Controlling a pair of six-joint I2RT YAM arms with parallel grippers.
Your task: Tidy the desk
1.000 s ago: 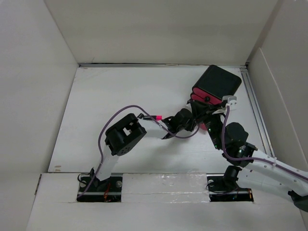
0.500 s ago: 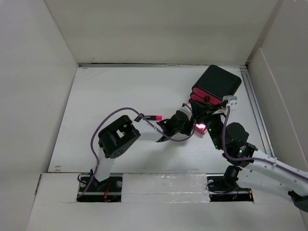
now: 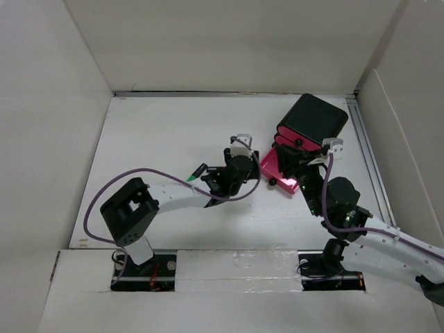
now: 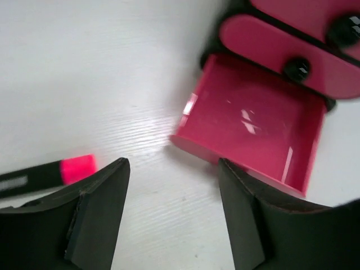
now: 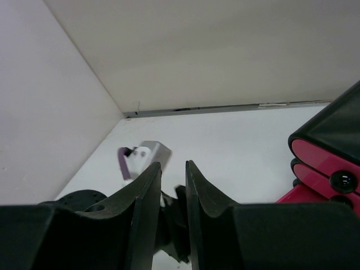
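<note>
The white desk [image 3: 159, 139] carries a black box [image 3: 316, 118] with pink drawers at the back right. Its lowest pink drawer [image 3: 277, 173] stands pulled out and looks empty in the left wrist view [image 4: 253, 129]. My left gripper [image 3: 253, 173] is open and empty just left of that drawer, raised over the desk [image 4: 171, 169]. A black marker with a pink end [image 4: 56, 171] lies beside its left finger; in the top view only its tail [image 3: 201, 168] shows from under the arm. My right gripper [image 3: 295, 161] hangs above the drawer, jaws nearly together, nothing between them [image 5: 173, 166].
White walls enclose the desk on the left, back and right. A metal rail [image 3: 364, 146] runs along the right edge. The two upper drawers [image 4: 281, 45] are closed, with black knobs. Purple cables loop off both arms.
My left arm's elbow swung left and toward the near edge, and its gripper drew back left from the box. The open pink drawer is now uncovered. The right arm has not moved.
</note>
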